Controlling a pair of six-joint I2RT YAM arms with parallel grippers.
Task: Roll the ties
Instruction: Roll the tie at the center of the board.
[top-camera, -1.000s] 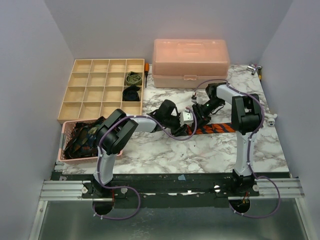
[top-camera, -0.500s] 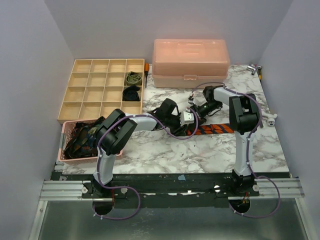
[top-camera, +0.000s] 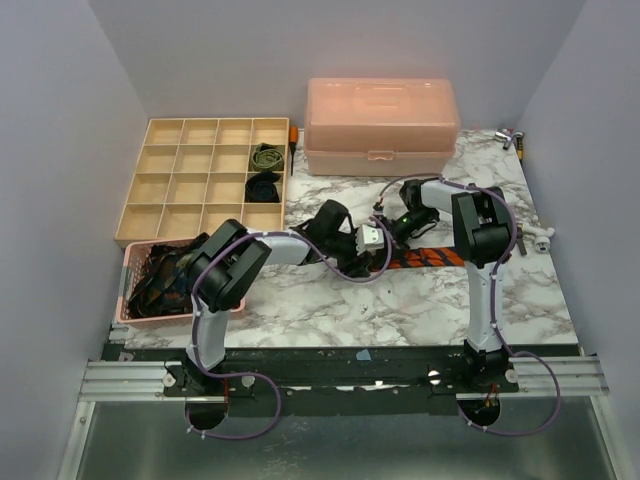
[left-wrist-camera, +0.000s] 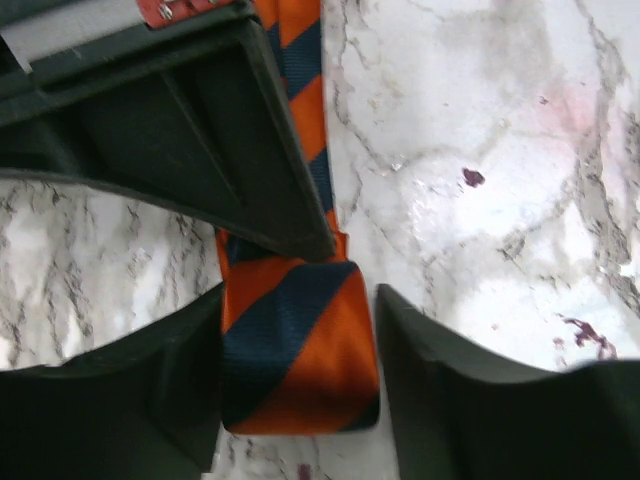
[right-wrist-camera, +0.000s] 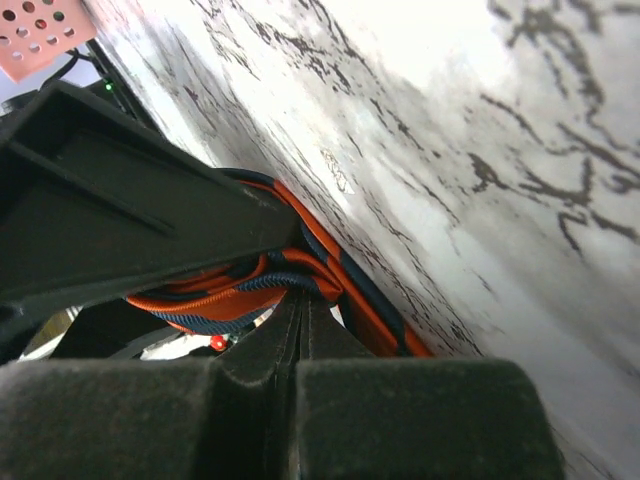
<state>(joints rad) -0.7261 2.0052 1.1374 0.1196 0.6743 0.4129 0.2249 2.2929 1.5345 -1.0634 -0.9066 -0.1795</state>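
Note:
The orange-and-navy striped tie (top-camera: 436, 258) lies on the marble table right of centre. Its folded end (left-wrist-camera: 300, 350) sits between the fingers of my left gripper (left-wrist-camera: 300, 300). That gripper is open: the left finger is against the fabric and the right finger (left-wrist-camera: 440, 360) stands a little off it. My right gripper (top-camera: 393, 228) meets the left gripper (top-camera: 372, 238) over that end. In the right wrist view its fingertips (right-wrist-camera: 300, 300) are shut, pinching a bunched fold of the tie (right-wrist-camera: 230, 300). Its dark fingers (left-wrist-camera: 200, 130) cover the tie just beyond the fold.
A wooden compartment tray (top-camera: 200, 175) at the back left holds a rolled olive tie (top-camera: 266, 157) and a rolled black tie (top-camera: 263, 187). A pink basket (top-camera: 128, 285) with dark ties stands near the left arm. A pink lidded box (top-camera: 380, 125) stands at the back. Small tools (top-camera: 512, 138) lie at the back right.
My right gripper has closed on the tie's fold and shifted slightly left. My left gripper's jaws have widened around the folded end.

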